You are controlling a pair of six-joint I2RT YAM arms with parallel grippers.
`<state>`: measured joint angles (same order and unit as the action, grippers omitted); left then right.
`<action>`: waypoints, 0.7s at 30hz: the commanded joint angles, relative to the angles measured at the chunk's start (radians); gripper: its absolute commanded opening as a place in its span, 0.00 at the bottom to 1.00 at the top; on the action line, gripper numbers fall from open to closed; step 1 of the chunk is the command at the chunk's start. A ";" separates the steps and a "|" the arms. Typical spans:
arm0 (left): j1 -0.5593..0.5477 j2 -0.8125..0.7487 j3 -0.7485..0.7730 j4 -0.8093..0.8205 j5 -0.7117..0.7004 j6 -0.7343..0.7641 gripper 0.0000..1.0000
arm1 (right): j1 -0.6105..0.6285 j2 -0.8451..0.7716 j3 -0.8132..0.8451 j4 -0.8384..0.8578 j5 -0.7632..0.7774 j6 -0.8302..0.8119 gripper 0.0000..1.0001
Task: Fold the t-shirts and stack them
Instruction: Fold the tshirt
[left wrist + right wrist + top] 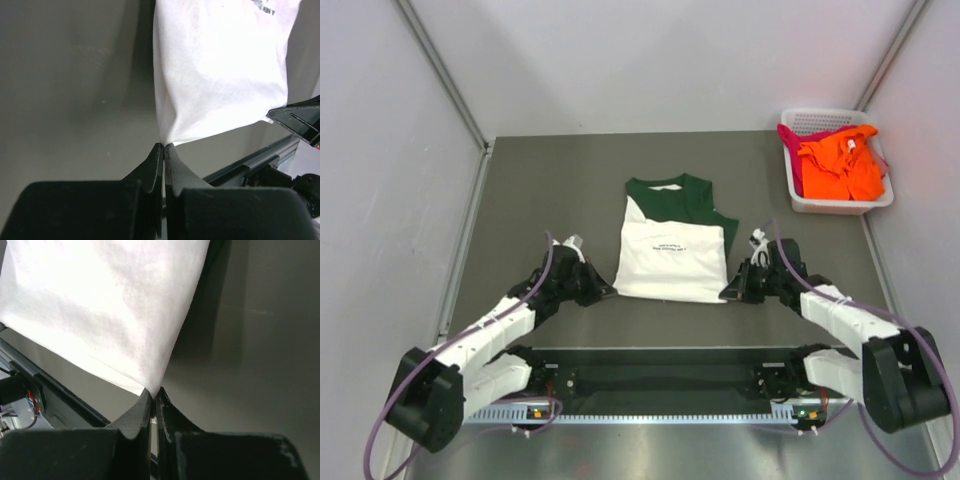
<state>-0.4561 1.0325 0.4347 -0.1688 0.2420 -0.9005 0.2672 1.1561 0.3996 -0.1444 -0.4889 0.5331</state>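
A white t-shirt (pixel 672 258) with dark green back and small black print lies partly folded mid-table. My left gripper (pixel 606 291) is shut on its near left corner; in the left wrist view the white cloth (pixel 215 75) rises from the pinched left gripper (pixel 164 146). My right gripper (pixel 728 293) is shut on the near right corner, and the right wrist view has the cloth (pixel 110 305) running up from the closed right gripper (pixel 153 391). An orange t-shirt (pixel 840 165) and a magenta one (pixel 790 140) lie in the basket.
A white lattice basket (pixel 810 122) stands at the back right by the wall. Grey walls enclose the table on left, back and right. A black rail (pixel 660 375) with both arm bases runs along the near edge.
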 commanded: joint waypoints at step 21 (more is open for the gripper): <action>0.022 0.089 0.457 -0.206 -0.055 0.000 0.00 | -0.051 0.017 0.562 -0.439 0.176 -0.119 0.00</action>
<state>-0.4553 1.0466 0.7780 -0.3832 0.2180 -0.9367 0.2485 1.0882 0.8639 -0.5697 -0.3580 0.4431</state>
